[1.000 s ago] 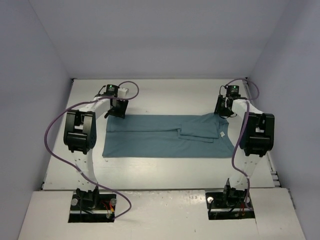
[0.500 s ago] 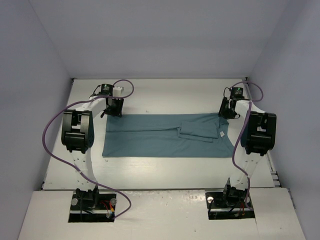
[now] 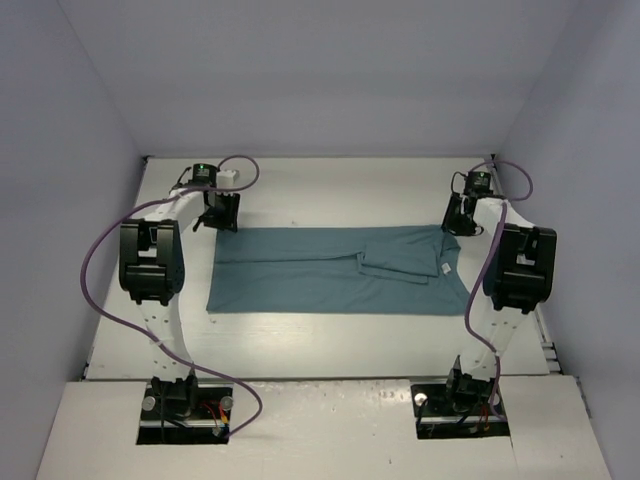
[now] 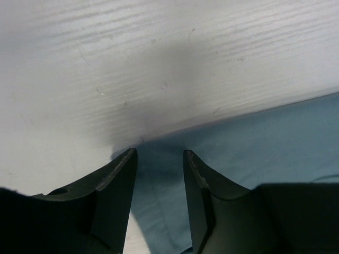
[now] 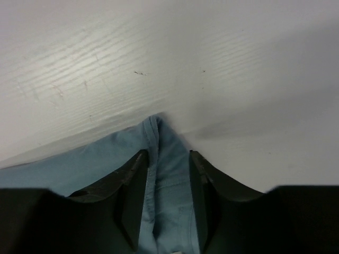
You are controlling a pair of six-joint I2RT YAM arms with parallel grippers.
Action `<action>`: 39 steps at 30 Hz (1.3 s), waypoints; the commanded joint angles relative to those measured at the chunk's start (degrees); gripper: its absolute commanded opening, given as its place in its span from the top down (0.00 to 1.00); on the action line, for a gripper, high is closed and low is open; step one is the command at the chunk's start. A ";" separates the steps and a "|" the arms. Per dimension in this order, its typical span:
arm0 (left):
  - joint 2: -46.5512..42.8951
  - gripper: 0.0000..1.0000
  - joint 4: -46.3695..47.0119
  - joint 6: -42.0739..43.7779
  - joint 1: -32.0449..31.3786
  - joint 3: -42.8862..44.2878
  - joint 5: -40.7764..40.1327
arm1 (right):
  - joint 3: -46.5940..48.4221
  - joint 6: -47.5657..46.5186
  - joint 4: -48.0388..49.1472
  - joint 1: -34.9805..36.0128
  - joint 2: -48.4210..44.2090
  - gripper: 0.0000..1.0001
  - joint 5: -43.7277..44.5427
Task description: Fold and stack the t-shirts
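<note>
A teal-blue t-shirt [image 3: 320, 278] lies flat across the middle of the white table, its sleeves folded in and a small white label [image 3: 441, 270] showing near its right end. My left gripper [image 3: 219, 214] hovers over the shirt's far left corner. In the left wrist view that gripper [image 4: 159, 153] is open, with the shirt [image 4: 265, 137] lying under and between its fingers. Over the far right corner my right gripper [image 3: 461, 217] is also open [image 5: 167, 153]. The shirt's seamed edge [image 5: 153, 143] runs between its jaws, ungripped.
The white table [image 3: 330, 190] is boxed in by pale walls at the back and on both sides. Purple cables [image 3: 100, 260] loop off both arms. The arm bases [image 3: 185, 400] stand at the near edge.
Both grippers have drifted outward from the shirt's far corners, the left toward the back left, the right toward the right wall. The shirt lies as before.
</note>
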 commanded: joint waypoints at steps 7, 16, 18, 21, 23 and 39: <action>-9.80 0.57 -11.04 16.83 -6.51 5.74 -6.09 | -7.74 14.88 -2.22 13.61 -20.35 0.48 14.93; -4.98 0.57 -13.25 12.27 -7.74 3.34 -9.33 | -18.80 24.22 -1.60 17.24 -21.79 0.47 16.38; -3.81 0.57 -13.82 10.57 -7.74 3.45 -10.10 | -18.72 24.84 -1.60 17.60 -20.38 0.47 15.67; -2.56 0.57 -14.95 9.07 -7.74 3.38 -10.49 | -18.71 26.40 -1.52 18.59 -18.04 0.48 15.75; -1.84 0.57 -16.07 8.68 -7.66 3.51 -11.04 | -18.53 26.97 -1.20 18.62 -15.00 0.48 15.67; -9.20 0.69 -29.79 5.52 -8.00 -6.38 -2.38 | 19.20 6.92 -4.25 19.58 17.12 0.48 8.85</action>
